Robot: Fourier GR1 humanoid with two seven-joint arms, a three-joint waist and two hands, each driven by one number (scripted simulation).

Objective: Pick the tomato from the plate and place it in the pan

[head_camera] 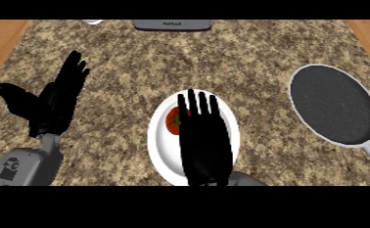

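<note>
A red tomato (173, 122) lies on the white plate (160, 156) at the counter's lower middle. My right hand (204, 144) hovers over the plate with its fingers straight, covering the tomato's right side and much of the plate. Only the tomato's left part shows. The dark pan (330, 105) with a pale rim sits at the right, apart from the plate. My left hand (57, 100) rests open at the left, fingers pointing up, away from both.
A grey appliance (172, 25) stands at the counter's far edge. A small white object (92, 21) shows at the top left. Wooden edges border the speckled counter (217, 60) at both upper corners.
</note>
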